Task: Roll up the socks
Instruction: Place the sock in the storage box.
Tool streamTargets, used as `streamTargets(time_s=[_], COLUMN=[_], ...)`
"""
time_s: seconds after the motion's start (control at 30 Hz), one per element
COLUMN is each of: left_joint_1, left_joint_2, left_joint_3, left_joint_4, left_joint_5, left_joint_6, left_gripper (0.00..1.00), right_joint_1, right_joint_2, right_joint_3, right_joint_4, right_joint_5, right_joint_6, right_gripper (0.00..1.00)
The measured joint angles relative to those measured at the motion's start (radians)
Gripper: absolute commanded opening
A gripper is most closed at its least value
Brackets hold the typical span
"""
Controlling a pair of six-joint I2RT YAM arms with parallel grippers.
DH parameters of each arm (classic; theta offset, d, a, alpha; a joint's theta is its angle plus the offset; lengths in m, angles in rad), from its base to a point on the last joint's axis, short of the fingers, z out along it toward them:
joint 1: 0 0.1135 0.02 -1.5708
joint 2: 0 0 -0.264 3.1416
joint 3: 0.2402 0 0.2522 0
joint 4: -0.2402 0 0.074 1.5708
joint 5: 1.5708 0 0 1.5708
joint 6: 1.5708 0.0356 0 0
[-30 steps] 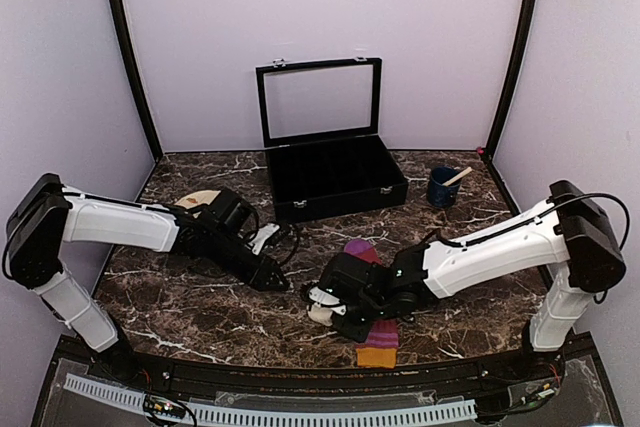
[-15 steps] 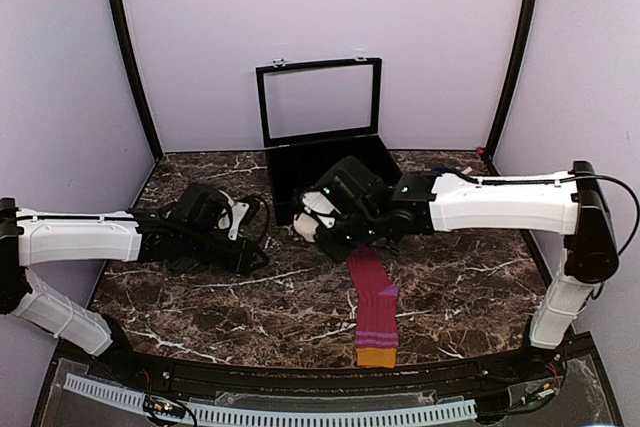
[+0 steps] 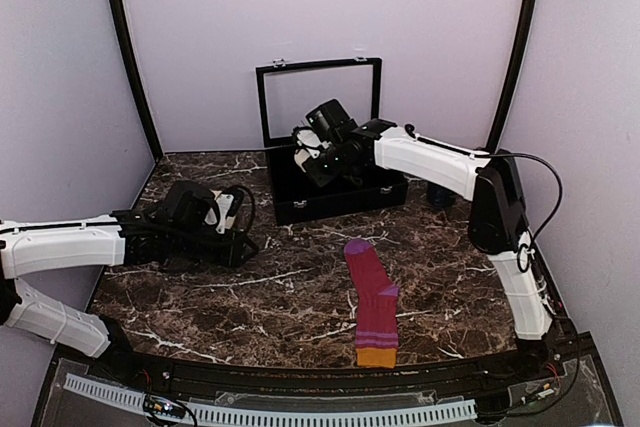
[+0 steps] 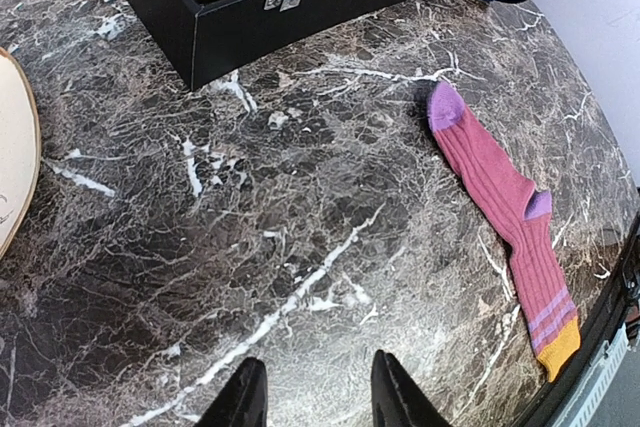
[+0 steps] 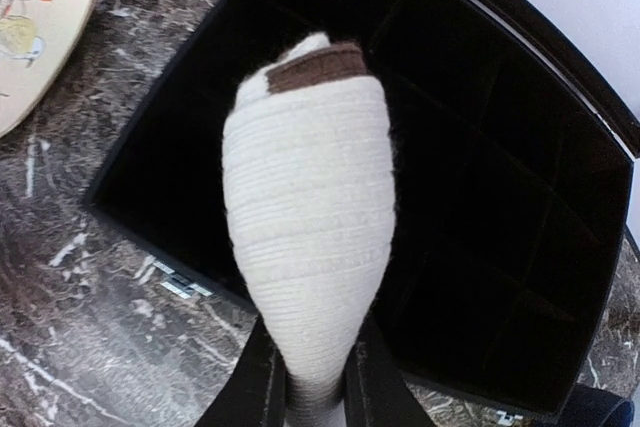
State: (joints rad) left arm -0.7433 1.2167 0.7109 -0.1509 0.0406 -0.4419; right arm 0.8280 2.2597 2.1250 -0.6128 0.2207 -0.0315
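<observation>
Rolled cream sock [image 5: 305, 217] over the black box [image 3: 340, 197].
Right gripper [image 5: 312, 372] clamps it; left gripper [image 4: 312, 392] open, empty; magenta sock [image 4: 500, 197] flat on bench [image 4: 250, 227].

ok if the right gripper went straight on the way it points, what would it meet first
Probably the black box: the right gripper, shut on the cream sock, points into its divided interior, so the sock's tip would land there first; depth is unclear.

open marble [image 3: 300, 277] lies between the black box [image 3: 340, 199] (lid [image 3: 264, 107] raised behind it) and the flat magenta sock [image 3: 370, 292].
</observation>
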Motion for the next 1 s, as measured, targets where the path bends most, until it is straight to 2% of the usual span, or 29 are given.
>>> streamTargets(time_s=[0.13, 0.23, 0.67, 1.0], left_joint_1=[0.0, 0.0, 0.002, 0.015], left_joint_2=[-0.001, -0.001, 0.043, 0.047], left_joint_3=[-0.007, -0.011, -0.005, 0.006], left_joint_4=[0.0, 0.0, 0.01, 0.027], left_joint_5=[-0.01, -0.017, -0.034, -0.039], left_joint_6=[-0.011, -0.015, -0.01, -0.003], left_gripper=[0.38, 0.38, 0.38, 0.37], right_joint_1=[-0.042, -0.064, -0.084, -0.096], right_joint_2=[0.111, 0.145, 0.159, 0.167], right_joint_3=[0.137, 0.166, 0.066, 0.063], right_joint_4=[-0.039, -0.047, -0.039, -0.039], right_joint_5=[-0.006, -0.02, -0.118, -0.165], right_joint_6=[-0.024, -0.039, -0.068, -0.071], right_gripper=[0.0, 0.0, 0.0, 0.0])
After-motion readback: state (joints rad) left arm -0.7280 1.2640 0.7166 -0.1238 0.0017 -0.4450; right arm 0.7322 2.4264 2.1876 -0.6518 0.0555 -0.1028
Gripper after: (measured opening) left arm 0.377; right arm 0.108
